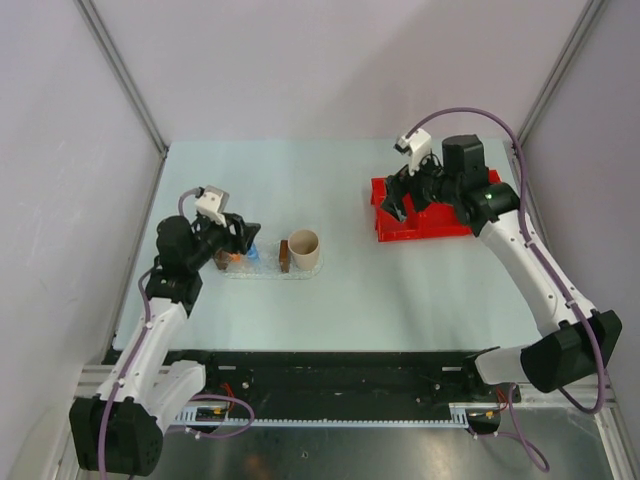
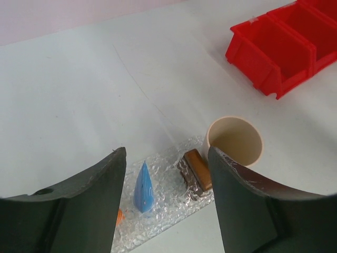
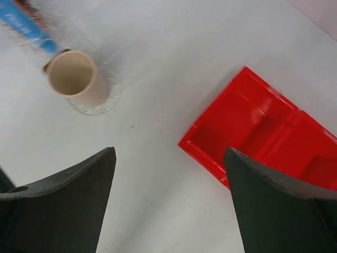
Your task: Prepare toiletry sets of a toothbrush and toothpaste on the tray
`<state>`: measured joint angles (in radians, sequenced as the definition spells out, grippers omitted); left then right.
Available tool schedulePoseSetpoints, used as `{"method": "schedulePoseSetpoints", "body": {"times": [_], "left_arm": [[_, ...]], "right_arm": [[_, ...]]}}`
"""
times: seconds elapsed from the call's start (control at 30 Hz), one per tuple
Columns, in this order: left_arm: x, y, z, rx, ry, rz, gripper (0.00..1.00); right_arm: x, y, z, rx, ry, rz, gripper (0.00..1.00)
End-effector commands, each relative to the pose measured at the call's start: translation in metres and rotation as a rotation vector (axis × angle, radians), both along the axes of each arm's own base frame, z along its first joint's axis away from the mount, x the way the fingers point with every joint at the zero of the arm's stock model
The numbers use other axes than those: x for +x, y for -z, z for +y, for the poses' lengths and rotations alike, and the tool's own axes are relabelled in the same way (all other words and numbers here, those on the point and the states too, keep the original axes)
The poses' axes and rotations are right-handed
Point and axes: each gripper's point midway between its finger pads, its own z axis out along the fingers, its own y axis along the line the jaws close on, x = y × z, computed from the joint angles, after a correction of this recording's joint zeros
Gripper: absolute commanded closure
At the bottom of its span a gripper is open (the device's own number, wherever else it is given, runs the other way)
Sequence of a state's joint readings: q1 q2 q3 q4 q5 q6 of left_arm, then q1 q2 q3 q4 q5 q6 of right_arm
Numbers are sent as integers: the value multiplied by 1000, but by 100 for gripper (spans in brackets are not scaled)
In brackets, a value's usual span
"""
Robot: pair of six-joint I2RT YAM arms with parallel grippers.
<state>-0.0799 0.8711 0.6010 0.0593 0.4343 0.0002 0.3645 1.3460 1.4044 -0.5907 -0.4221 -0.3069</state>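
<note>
The clear bumpy tray lies on the table left of centre. On it rests the blue toothpaste, tip pointing away. A sliver of the orange toothpaste peeks out beside my left finger. My left gripper hovers open over the tray, nothing between its fingers; from above it sits at the tray's left end. My right gripper stands open and empty above bare table beside the red bin; from above it is at the bin's left end. The toothbrush is not in view.
A beige cup stands upright at the tray's right end, with a brown block just left of it. The red divided bin sits at the back right. Grey walls close in the table on three sides.
</note>
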Motion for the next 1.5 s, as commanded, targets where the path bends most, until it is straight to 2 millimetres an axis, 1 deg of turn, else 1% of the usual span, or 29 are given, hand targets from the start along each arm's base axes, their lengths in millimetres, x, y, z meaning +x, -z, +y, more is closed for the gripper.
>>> {"method": "schedulePoseSetpoints", "body": {"times": [0.0,0.03,0.07,0.1,0.13,0.17,0.2,0.23,0.27,0.3,0.33,0.37,0.4,0.43,0.47,0.5,0.6,0.63,0.7,0.73,0.77,0.83,0.9,0.93,0.97,1.0,1.07,1.23,1.47], "left_arm": [[1,-44,-4,18,54,-119,32],[0,-48,-5,21,59,-127,32],[0,-54,-5,20,62,-138,31],[0,-57,-6,24,64,-145,30],[0,-59,-6,27,65,-149,30],[1,-66,-5,26,61,-160,29],[2,-67,-5,28,60,-161,29],[2,-68,-5,27,63,-158,28],[2,-73,-6,25,67,-165,27],[2,-74,-7,25,73,-164,27],[1,-74,-9,23,84,-158,27],[1,-78,-9,19,88,-161,26],[2,-80,-10,20,93,-162,25],[1,-83,-11,19,99,-169,25],[0,-79,-11,19,99,-146,24],[0,-80,-11,21,99,-142,23],[-1,-83,-11,24,105,-140,21],[0,-85,-12,24,108,-143,20],[0,-86,-12,30,109,-138,19],[0,-88,-12,32,112,-140,18],[1,-86,-12,33,113,-133,18],[1,-84,-13,32,117,-126,18],[1,-80,-14,31,126,-117,18],[2,-78,-14,32,128,-111,18],[1,-77,-15,32,136,-109,17],[2,-78,-15,33,135,-110,17],[1,-78,-16,37,140,-113,17],[2,-79,-16,36,145,-116,17],[2,-78,-17,38,148,-114,17]], "right_arm": [[38,7,-42,-40,231,-15,12],[42,12,-49,-45,262,-2,12],[49,14,-64,-55,314,1,13],[52,17,-70,-59,336,8,13],[57,23,-77,-68,361,23,14],[64,26,-92,-82,413,23,14],[68,27,-100,-86,442,23,15],[72,34,-107,-100,467,35,16],[77,36,-117,-111,503,30,16],[82,39,-131,-120,544,37,17],[84,41,-139,-125,566,38,18],[88,47,-147,-133,595,51,18],[91,50,-163,-135,633,60,21],[93,52,-169,-138,647,64,21],[95,59,-177,-151,662,77,22],[97,61,-187,-160,685,79,23],[100,75,-198,-205,721,101,25],[101,78,-218,-212,768,111,25],[103,91,-227,-229,786,137,26],[103,93,-240,-245,824,139,27],[105,101,-245,-251,834,158,27],[106,108,-260,-249,861,172,28],[109,118,-267,-252,871,194,29],[109,121,-274,-254,885,197,30],[110,124,-276,-256,888,203,31],[111,132,-278,-262,889,220,32],[112,138,-283,-273,897,228,33],[117,158,-290,-289,909,260,36],[121,178,-295,-306,917,293,39]]}}
